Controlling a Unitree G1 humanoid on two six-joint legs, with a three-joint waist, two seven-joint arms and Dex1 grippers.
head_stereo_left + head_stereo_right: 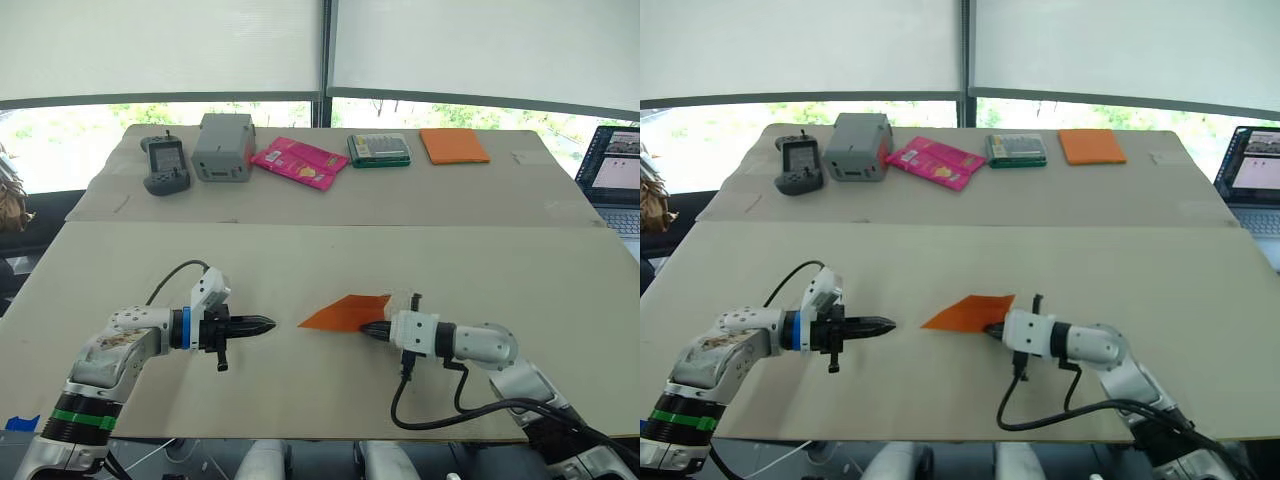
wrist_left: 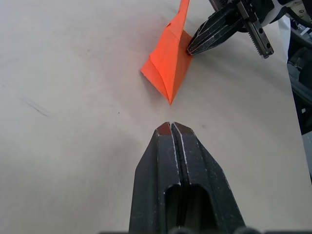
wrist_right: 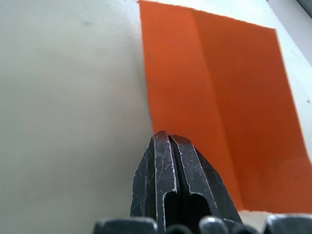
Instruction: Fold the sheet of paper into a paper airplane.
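1. The sheet of paper (image 1: 344,314) is lying on the near table (image 1: 300,270), already folded into a pointed shape with its tip aiming toward the left gripper (image 1: 268,324).
2. Creases are showing: in the left wrist view a sharp centre fold is running to the tip (image 2: 170,101), with angled flaps either side; in the right wrist view a long straight crease is crossing the paper.
3. The left gripper is hovering just short of the paper's tip, apart from it, fingers clenched together on nothing.
4. The right gripper (image 1: 374,330) is sitting at the paper's opposite end, fingers pressed shut with nothing between them; the tips are lying at the paper's edge, possibly touching or pinning it. Contact is hard to confirm.
5. Judgement: nose folds are looking done, so the job is sitting around the middle. Wing folds and final shaping are still looking outstanding; the paper is reading as a part-folded dart, not yet a finished plane.
6. Beyond the paper, on the far table, an orange pad (image 1: 454,146), a pink packet (image 1: 299,162) and a grey box (image 1: 223,146) are sitting well apart.
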